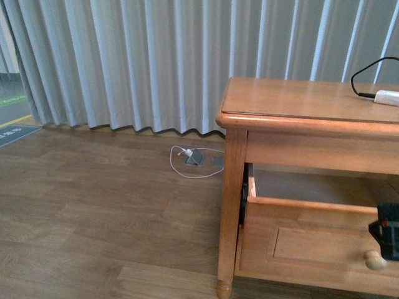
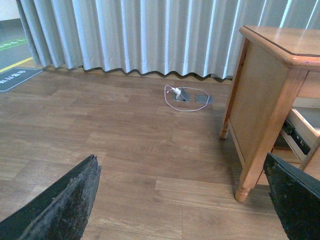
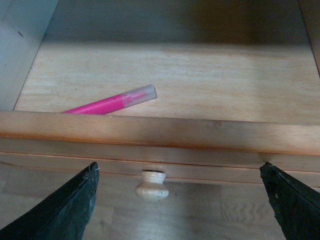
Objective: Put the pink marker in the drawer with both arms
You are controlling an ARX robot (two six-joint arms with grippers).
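- Leftmost in the front view, a grey pleated curtain (image 1: 156,62) hangs down to the wood-look floor (image 1: 93,218), and a white cable (image 1: 187,163) loops round a small floor socket at its foot.
- Next to the right stands the honey-coloured cabinet (image 1: 232,205), its flat top carrying a white adapter (image 1: 388,97) with a black cable (image 1: 361,75) at the far right edge.
- Under that top, the drawer (image 1: 312,232) is pulled out, its round knob (image 1: 375,260) low at the right of the front view.
- At the right edge a black piece of the right arm sits just beside the knob (too little of it shows there to judge).
- From the left wrist view, the left gripper (image 2: 182,200) is spread wide over bare floor beside the cabinet's leg, with nothing between its fingers.
- From the right wrist view, the right gripper (image 3: 177,200) is likewise spread wide and empty, straddling the knob in front of the drawer without touching it.
- Inside the drawer lies the pink marker (image 3: 111,102), flat on the pale bottom board, close behind the front panel, which hides its lower end.
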